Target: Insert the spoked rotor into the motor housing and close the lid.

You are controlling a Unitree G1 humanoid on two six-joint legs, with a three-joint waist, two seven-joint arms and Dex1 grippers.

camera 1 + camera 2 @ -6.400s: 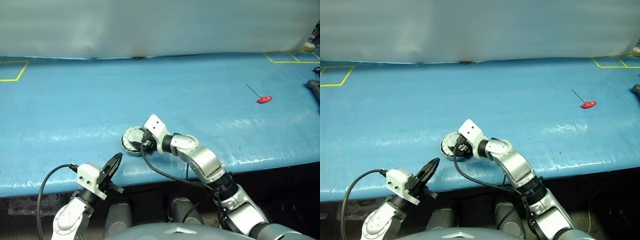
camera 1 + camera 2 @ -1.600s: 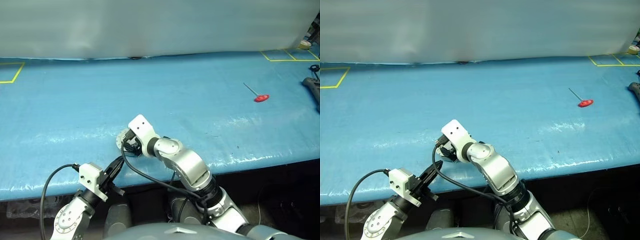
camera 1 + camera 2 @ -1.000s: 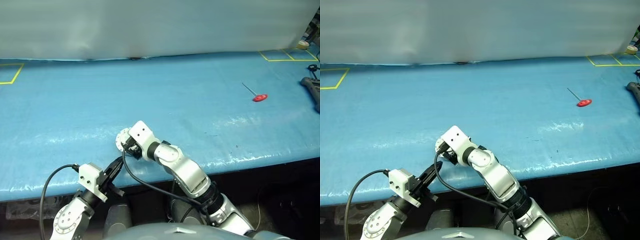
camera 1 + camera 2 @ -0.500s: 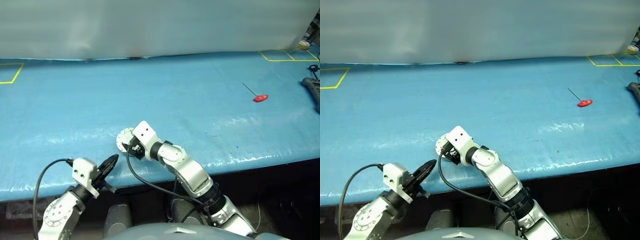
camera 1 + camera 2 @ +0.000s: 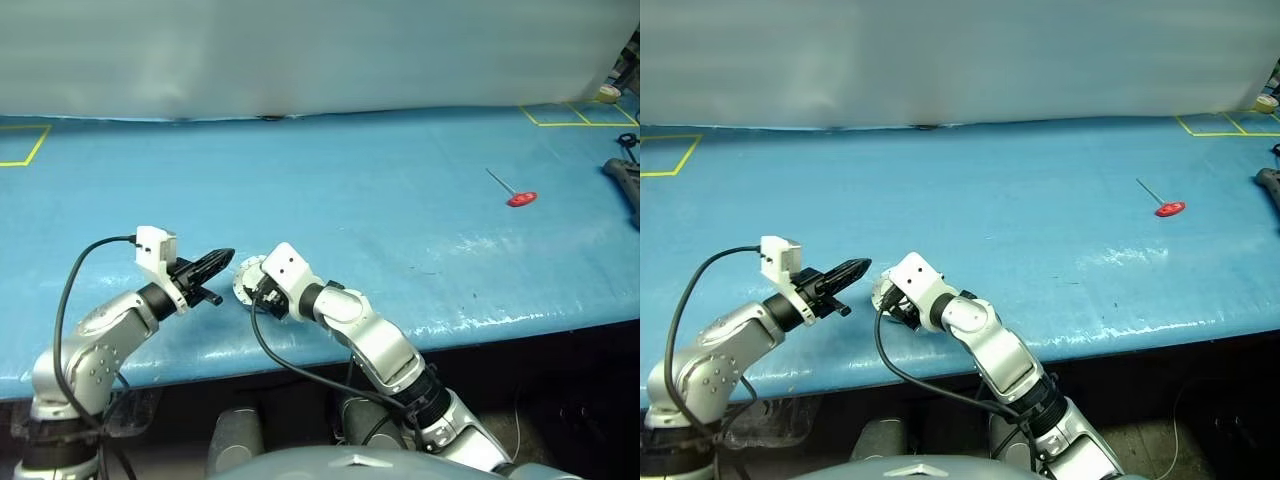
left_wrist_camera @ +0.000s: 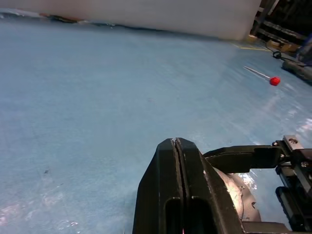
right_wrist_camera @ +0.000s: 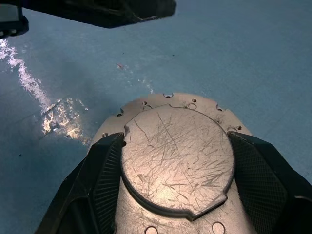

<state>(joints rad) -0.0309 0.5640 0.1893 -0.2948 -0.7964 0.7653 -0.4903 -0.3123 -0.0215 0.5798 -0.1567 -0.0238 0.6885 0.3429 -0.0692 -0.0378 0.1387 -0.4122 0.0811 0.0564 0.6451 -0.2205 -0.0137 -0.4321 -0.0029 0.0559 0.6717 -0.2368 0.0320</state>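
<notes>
In the left eye view, my right tool (image 5: 252,291) grips the round silver metal motor housing (image 5: 246,279) near the front edge of the blue table (image 5: 400,210). My left tool (image 5: 222,259) is clenched shut, empty, just beside it. A small red-handled pin (image 5: 515,193) lies far off.

In the left wrist view, the black fingers (image 6: 178,195) press together.

In the right wrist view, the scratched silver lid (image 7: 176,156) sits shut between both black fingers (image 7: 105,170).

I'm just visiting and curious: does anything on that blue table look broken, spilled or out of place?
Nothing looks spilled or broken. The lid, gripped by the right gripper, is heavily scratched on its silver face. A red-handled tool lies alone far to the right on the blue table, away from the work.
</notes>
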